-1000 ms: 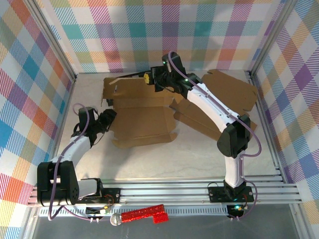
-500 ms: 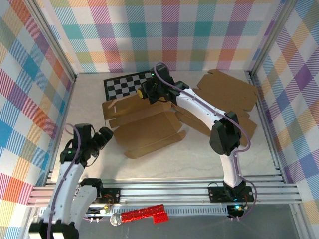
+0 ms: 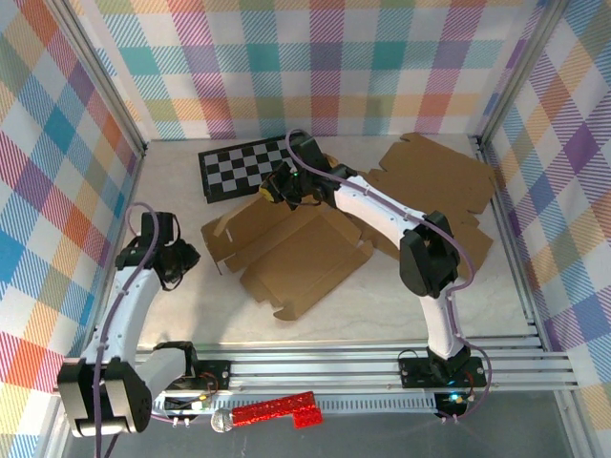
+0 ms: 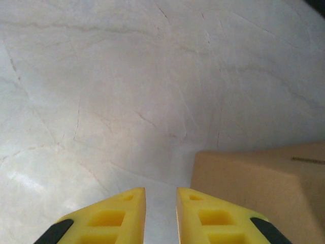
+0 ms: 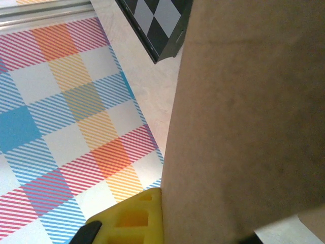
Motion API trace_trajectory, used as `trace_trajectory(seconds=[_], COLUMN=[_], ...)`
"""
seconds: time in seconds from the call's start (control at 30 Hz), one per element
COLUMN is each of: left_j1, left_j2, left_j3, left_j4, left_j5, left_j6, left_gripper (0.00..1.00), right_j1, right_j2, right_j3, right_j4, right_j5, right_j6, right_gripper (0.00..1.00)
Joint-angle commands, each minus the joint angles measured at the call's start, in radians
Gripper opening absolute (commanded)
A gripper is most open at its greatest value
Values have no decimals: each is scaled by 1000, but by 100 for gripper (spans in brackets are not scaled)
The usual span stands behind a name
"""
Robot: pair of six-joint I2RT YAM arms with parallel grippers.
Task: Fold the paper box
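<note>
The marble table (image 3: 382,310) carries the unfolded paper box (image 3: 296,253) at its middle, tilted up at its far edge. More cardboard blanks (image 3: 439,176) lie right of it, partly tucked under its right edge. A checkerboard (image 3: 239,164) sits just behind the box. The right gripper (image 3: 278,186) is clamped on the box's far edge; in its wrist view the cardboard (image 5: 244,127) presses against one yellow finger (image 5: 132,218). The left gripper (image 4: 161,190) hovers over bare table just left of a box corner (image 4: 254,178), its fingers a narrow gap apart, holding nothing.
</note>
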Motion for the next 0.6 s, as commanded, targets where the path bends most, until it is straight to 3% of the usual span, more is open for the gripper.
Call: trace_trajectory(seconds=[0.0, 0.3, 0.57], left_j1=[13, -1, -67], left_j2=[65, 116, 154], left_j3=[21, -37, -53], left_j4=[97, 257, 255], left_j5=[22, 130, 162], left_j6=[130, 359, 408], left_gripper=[21, 29, 32], right_j1=[2, 3, 2], right_j2=[22, 39, 44], right_j3=[-13, -47, -105], right_j4=[39, 80, 217], right_j5=[-41, -66, -77], right_j6=[-68, -77, -42], right_gripper=[0, 0, 0])
